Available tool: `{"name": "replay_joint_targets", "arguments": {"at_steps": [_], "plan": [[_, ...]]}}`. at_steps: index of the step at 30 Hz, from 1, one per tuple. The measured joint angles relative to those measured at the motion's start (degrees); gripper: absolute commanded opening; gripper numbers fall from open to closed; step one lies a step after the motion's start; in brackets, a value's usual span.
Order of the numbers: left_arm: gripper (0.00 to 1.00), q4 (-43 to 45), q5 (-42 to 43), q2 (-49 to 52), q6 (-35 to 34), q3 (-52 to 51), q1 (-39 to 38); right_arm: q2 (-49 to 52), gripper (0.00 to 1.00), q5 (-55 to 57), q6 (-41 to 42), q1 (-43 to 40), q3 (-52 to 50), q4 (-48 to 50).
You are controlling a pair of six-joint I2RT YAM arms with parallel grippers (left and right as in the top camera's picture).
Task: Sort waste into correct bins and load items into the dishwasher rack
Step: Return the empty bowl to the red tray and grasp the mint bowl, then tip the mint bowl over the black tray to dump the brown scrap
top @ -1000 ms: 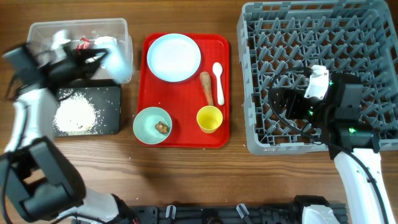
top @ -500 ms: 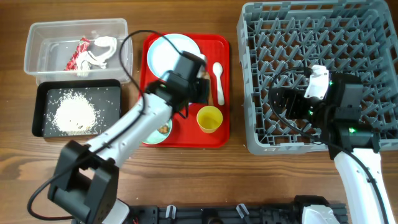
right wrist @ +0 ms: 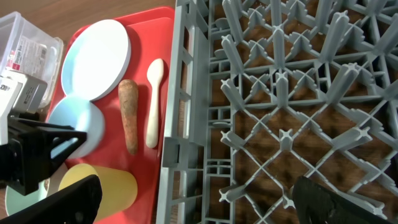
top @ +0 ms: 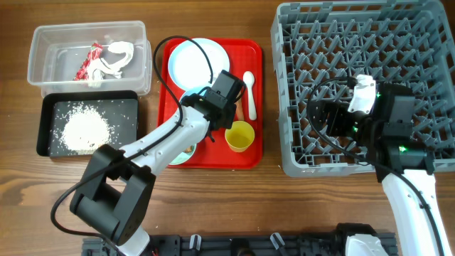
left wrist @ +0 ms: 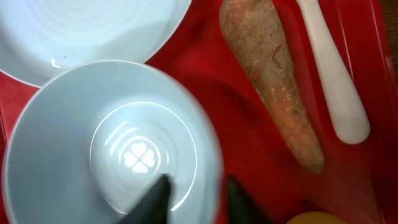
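Squarely at right on the wooden surface, the grey dishwasher rack (top: 398, 35), pegs upright, with the right gripper (top: 320, 119) hovering over its lattice, jaws spread wide, nothing between them.

At centre, the red tray (top: 254, 53) carrying the dishes. At far left, the clear tub (top: 50, 43) with a wrapper (top: 87, 64) and tissue (top: 119, 55) inside. Just in front of it, the black tray (top: 50, 117) with a heap of rice (top: 85, 129).

On the red tray, the white plate (top: 192, 64) at the back and the small pale blue bowl (left wrist: 112, 143) close against its front edge, upright, mouth up. Poised at the bowl's near right rim, the left gripper (left wrist: 196, 196), jaws part-way apart, one finger inside the wall and one outside, no firm pinch to be seen.

Judging by looks: light, rigid and glossy, so likely slick and apt to chip against the plate. Best taken right there at the thin rim, one finger in and one out, squeezed gently and lifted level.

Just right of the bowl, the carrot (left wrist: 273, 87), firm and rough-skinned, probably easiest across its thick upper half. Beyond that, the white spoon (left wrist: 333, 74), thin, light and lying flat, hard to get under. At the tray's front, the yellow cup (top: 239, 135), upright, graspable by its rim.
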Motion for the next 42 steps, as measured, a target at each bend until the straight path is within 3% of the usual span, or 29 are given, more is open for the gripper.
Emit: {"name": "replay_joint_targets", "arguments": {"at_steps": [2, 4, 7, 12, 16, 23, 26, 32, 38, 42], "plan": [[0.65, -0.17, 0.02, 0.00, -0.02, 0.00, 0.00, 0.00, 1.00, 0.00, 0.00, 0.00, 0.00, 0.00], [0.67, -0.74, 0.00, 0.00, 0.11, 0.00, 0.00, 0.00, 1.00, 0.00, -0.02, 0.00, 0.00, 0.00], [0.65, -7.06, 0.31, -0.98, -1.09, 0.42, 0.00, 0.00, 1.00, 0.00, 0.00, 0.00, 0.00, 0.00], [0.59, -21.27, 2.75, -7.21, -10.14, 2.16, 0.00, 0.00, 1.00, 0.00, 0.00, 0.00, 0.00, -0.13], [0.54, -22.86, 4.48, -7.56, -14.36, 0.76, 0.00, 0.00, 1.00, 0.00, 0.00, 0.00, 0.00, -0.13], [0.32, -10.43, 5.46, -7.39, -17.09, -10.88, 0.00, 0.00, 1.00, 0.00, 0.00, 0.00, 0.00, -0.15], [0.04, -8.39, 5.60, -7.39, -17.27, -11.87, 0.00, 0.00, 0.99, 0.00, 0.00, -0.02, 0.00, -0.20], [0.04, -8.44, 5.11, -7.41, -17.64, -11.93, 0.00, 0.00, 1.00, 0.00, 0.00, 0.00, 0.00, -0.20], [0.04, -17.92, 6.05, -10.27, -17.68, -5.77, 0.66, 0.00, 1.00, -0.02, -0.02, 0.00, 0.00, -0.20], [0.04, -18.49, 6.88, -18.01, -17.64, -0.76, 7.87, 0.00, 1.00, 0.00, 0.00, 0.00, 0.00, -0.17]]}}
